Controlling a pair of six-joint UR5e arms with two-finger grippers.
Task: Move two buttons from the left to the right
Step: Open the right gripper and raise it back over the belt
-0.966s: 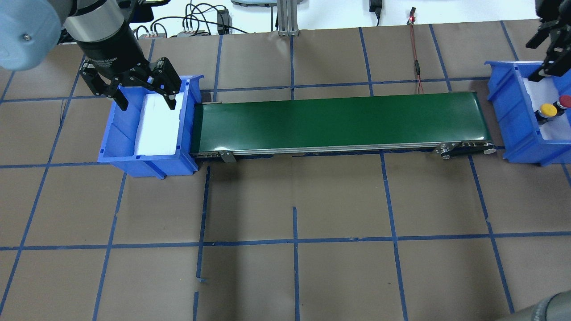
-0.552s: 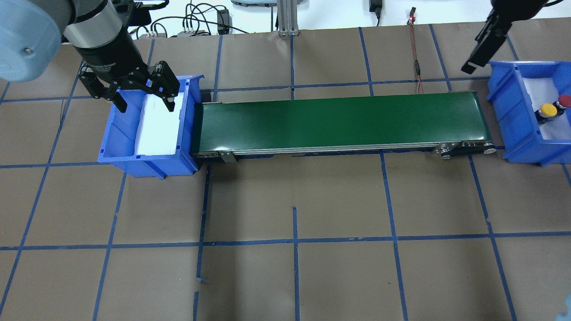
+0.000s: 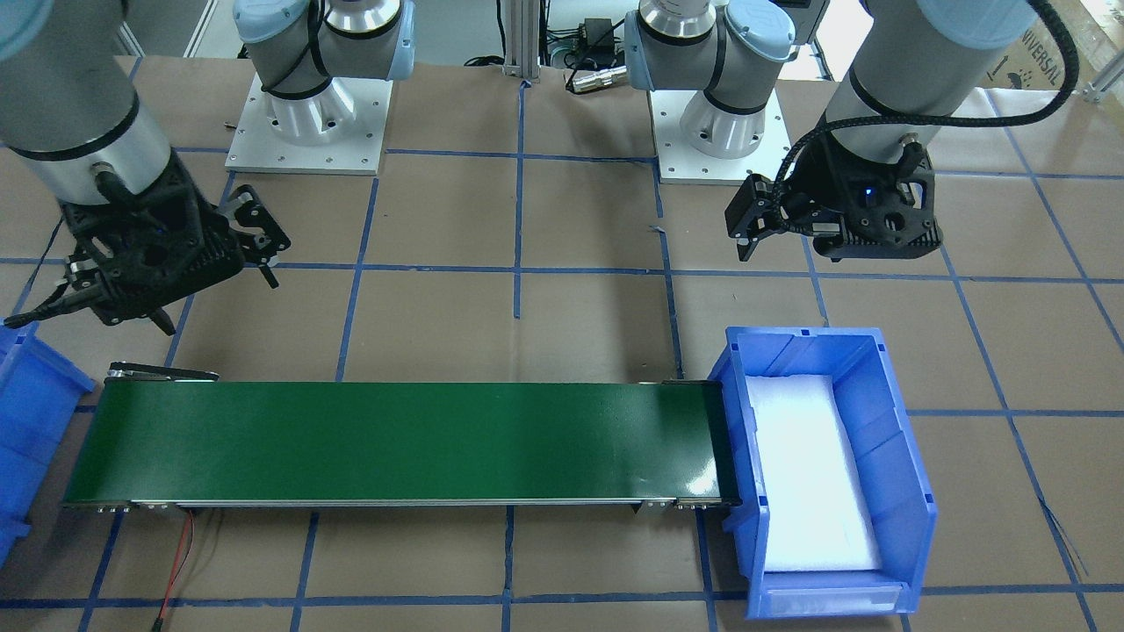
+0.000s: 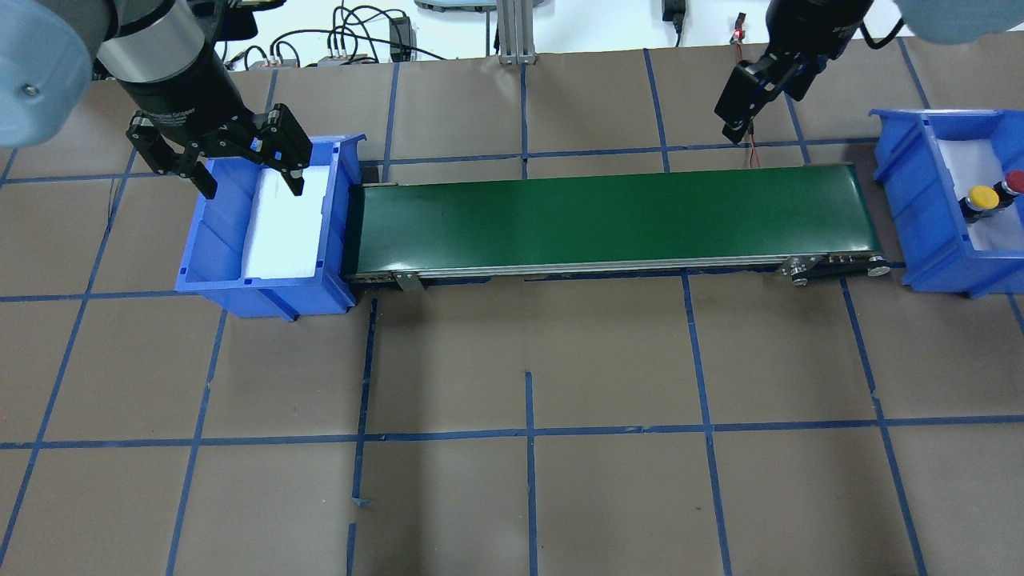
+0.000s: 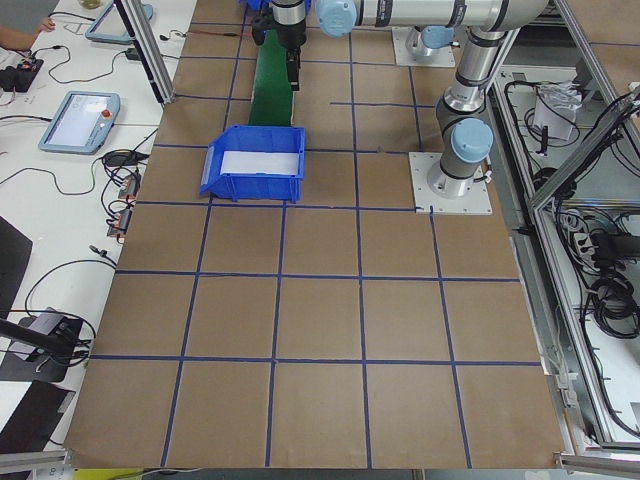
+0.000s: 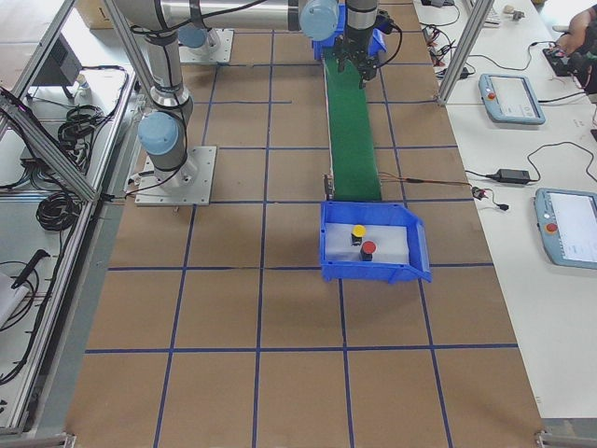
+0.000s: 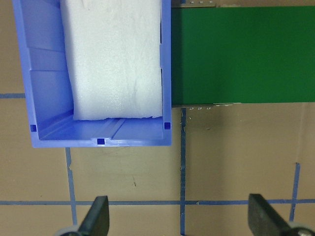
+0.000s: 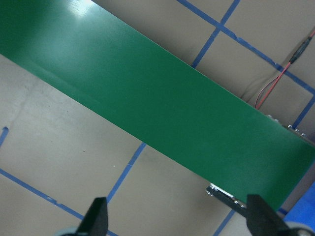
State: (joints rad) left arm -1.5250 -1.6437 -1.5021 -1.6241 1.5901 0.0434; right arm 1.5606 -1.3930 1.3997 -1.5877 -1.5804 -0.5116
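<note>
"Jaws on both arms, status?"

"Left gripper [image 7: 177, 219]: spread wide, nothing between the fingers, hanging high above the left blue bin [image 4: 214, 240]. Right gripper [image 8: 178, 219]: likewise spread and empty, raised over the right-hand part of the green conveyor belt [image 4: 608, 216]."

"Location of the buttons?"

"Yellow button [image 4: 980, 197] and red button [image 4: 1014, 182] sit just beside each other on the white foam [image 4: 956, 164] of the right blue bin [image 4: 920, 200]. Caps are up, as far as can be judged. The left blue bin holds only its foam pad [image 4: 284, 224]."

"Bearing from the jaws?"

"Both buttons lie toward the table's right end from the right gripper, past the end of the belt and inside the bin wall. The right arm is plainly the nearer. The left arm is well apart, at the belt's opposite end."

"Assessment?"

"In my judgement the transport is complete. I can identify no button left to pick, and neither arm has cause to go down into a bin."
</note>
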